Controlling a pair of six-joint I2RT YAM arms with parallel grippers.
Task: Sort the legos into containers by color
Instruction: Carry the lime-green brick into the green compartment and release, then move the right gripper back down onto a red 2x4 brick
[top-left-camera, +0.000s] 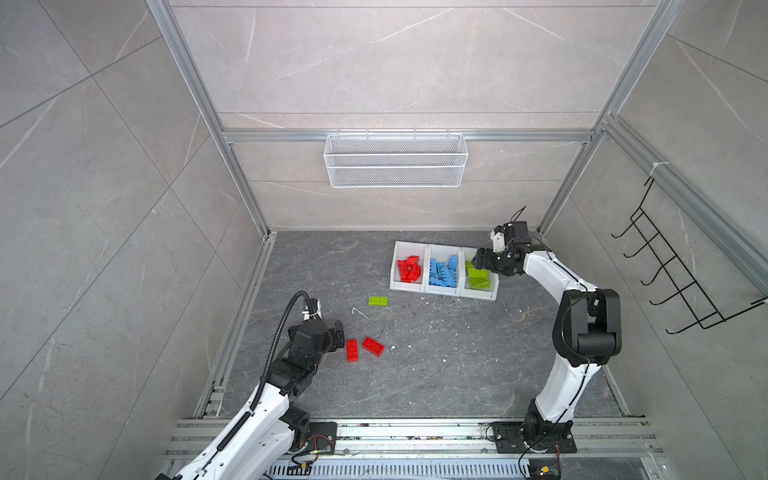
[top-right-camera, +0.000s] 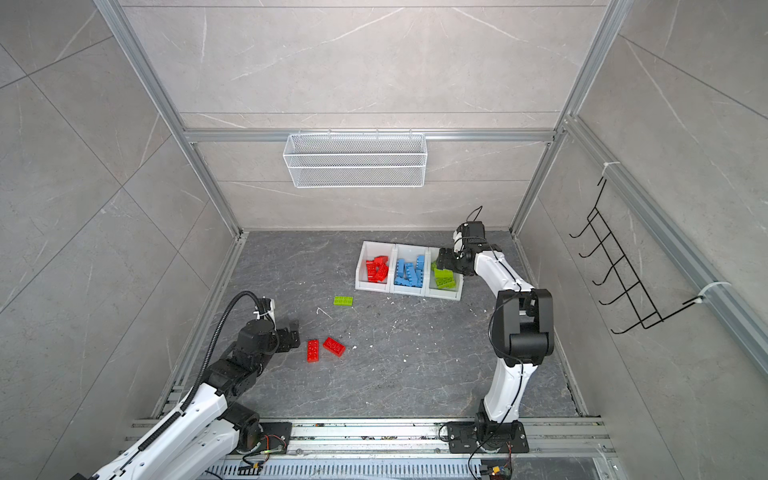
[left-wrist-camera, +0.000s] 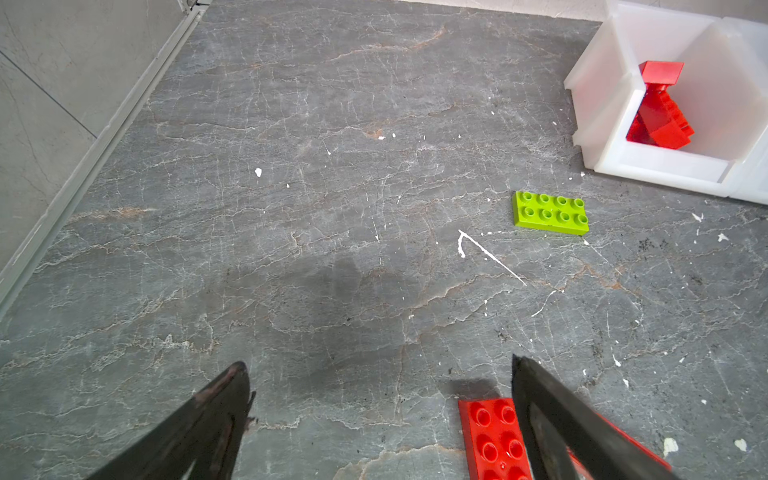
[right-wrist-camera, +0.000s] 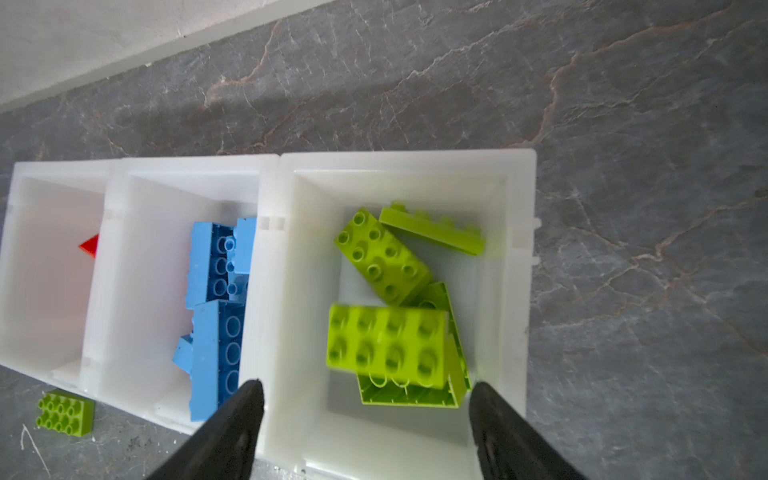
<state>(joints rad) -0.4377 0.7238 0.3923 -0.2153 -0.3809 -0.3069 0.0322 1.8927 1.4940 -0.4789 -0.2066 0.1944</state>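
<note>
Three joined white containers (top-left-camera: 443, 289) (top-right-camera: 409, 289) stand at the back right, holding red, blue and lime legos, one color each. My right gripper (top-left-camera: 478, 262) (right-wrist-camera: 365, 386) hangs open over the green bin (right-wrist-camera: 519, 291). A blurred lime brick (right-wrist-camera: 386, 349) is falling beyond its fingertips, touching neither, above other lime bricks. My left gripper (top-left-camera: 338, 334) (left-wrist-camera: 378, 361) is open low over the floor, with bare floor between its fingers. A red brick (top-left-camera: 352, 350) (left-wrist-camera: 492, 440) lies just by one finger. A second red brick (top-left-camera: 372, 346) and a lime brick (top-left-camera: 378, 301) (left-wrist-camera: 550, 212) also lie on the floor.
A white wire mesh basket (top-left-camera: 395, 160) hangs on the back wall. A black hook rack (top-left-camera: 681, 270) hangs on the right wall. Aluminium rails (top-left-camera: 245, 316) edge the dark stone floor, which has white flecks and scratches.
</note>
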